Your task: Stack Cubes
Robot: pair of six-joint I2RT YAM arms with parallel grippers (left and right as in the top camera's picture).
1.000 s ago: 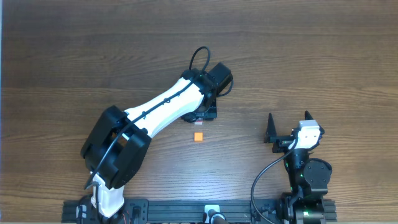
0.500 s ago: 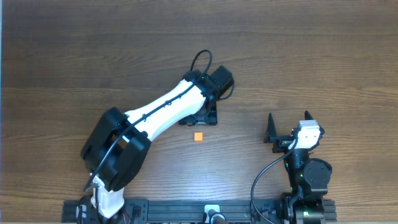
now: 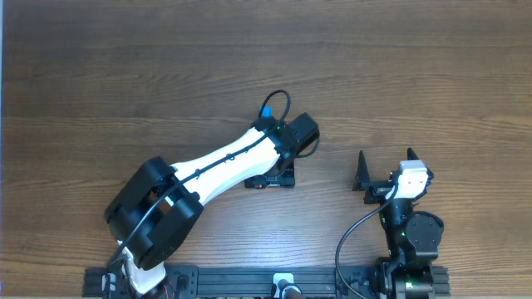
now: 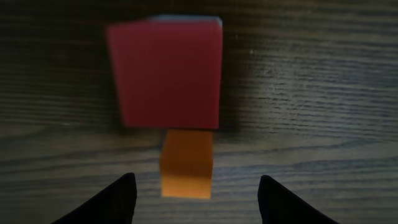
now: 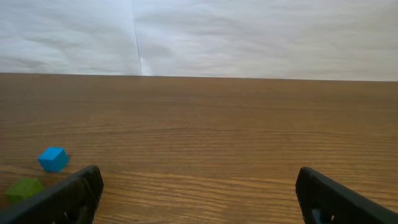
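The small orange cube (image 4: 186, 165) now sits on the wooden table (image 4: 323, 93) between the wide-spread fingers of my left gripper (image 4: 196, 179), a larger red cube (image 4: 168, 74) just beyond it. A second ago it lay clear of my arm, so I judge I'm lined up to grasp it.

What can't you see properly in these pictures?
1. Top view: the left arm covers the orange cube.
2. Left wrist view: the red cube is blurred. There is a pale edge behind its top, but I cannot tell what it is.
3. Right wrist view: the green cube is small, and the right claw partly hides it.
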